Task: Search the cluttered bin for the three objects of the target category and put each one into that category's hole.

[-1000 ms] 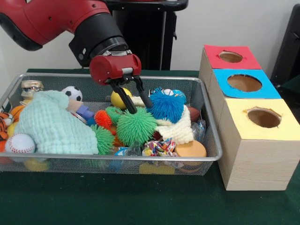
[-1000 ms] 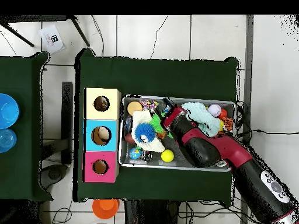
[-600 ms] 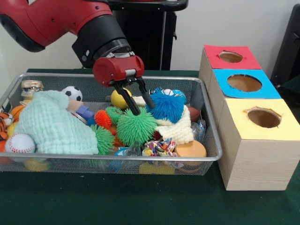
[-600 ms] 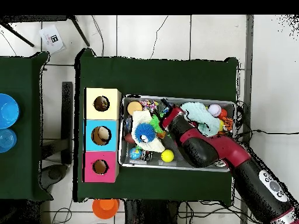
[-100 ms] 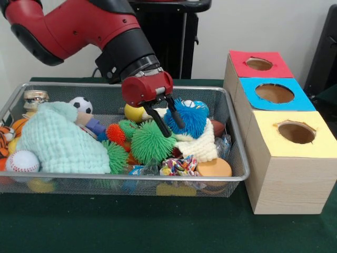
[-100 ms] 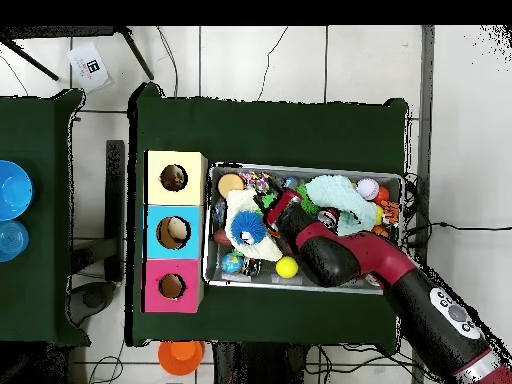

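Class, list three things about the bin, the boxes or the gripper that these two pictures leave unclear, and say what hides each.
1. Front view: toys under the mint cloth are hidden by it.
2. Front view: the bottoms inside the boxes are hidden by the slanted view.
3. Overhead view: the gripper's fingertips are hard to make out against the toys.

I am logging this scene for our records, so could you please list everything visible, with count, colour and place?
wire bin: 1, silver, on the green table, left of the boxes
boxes: 3, wooden, with red, blue and yellow tops, each with a hole, in a row
spiky balls: several; green, orange and blue, bin centre
cloth: 1, mint green, bin left
baseball: 1, white, bin front left
soccer ball: 1, black and white, bin back
yellow ball: 1, bin back, behind the end effector
knit fabric: 1, cream, bin right
arm: 1, red and black, reaching in from above
end effector: 1, black fingers open, over the green and blue spiky balls
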`<action>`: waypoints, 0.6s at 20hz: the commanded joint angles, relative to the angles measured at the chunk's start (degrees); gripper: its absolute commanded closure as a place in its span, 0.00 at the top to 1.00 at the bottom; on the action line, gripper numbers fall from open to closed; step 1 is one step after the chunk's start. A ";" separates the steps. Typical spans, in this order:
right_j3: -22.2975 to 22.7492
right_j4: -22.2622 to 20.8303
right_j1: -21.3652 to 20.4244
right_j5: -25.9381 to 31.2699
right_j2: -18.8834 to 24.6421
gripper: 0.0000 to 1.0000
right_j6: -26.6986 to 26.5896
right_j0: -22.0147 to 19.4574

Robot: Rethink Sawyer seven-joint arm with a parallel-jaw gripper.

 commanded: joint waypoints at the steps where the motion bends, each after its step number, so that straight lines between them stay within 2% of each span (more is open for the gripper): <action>1: -9.08 -1.36 -1.46 2.76 -6.86 1.00 6.98 2.32; 6: -9.80 -1.35 -1.23 3.12 -7.19 1.00 6.03 2.34; 9: -9.93 -2.11 -2.56 -0.29 -7.92 1.00 7.90 3.05; 12: -10.32 -2.48 -2.48 -1.17 -7.62 1.00 7.54 2.64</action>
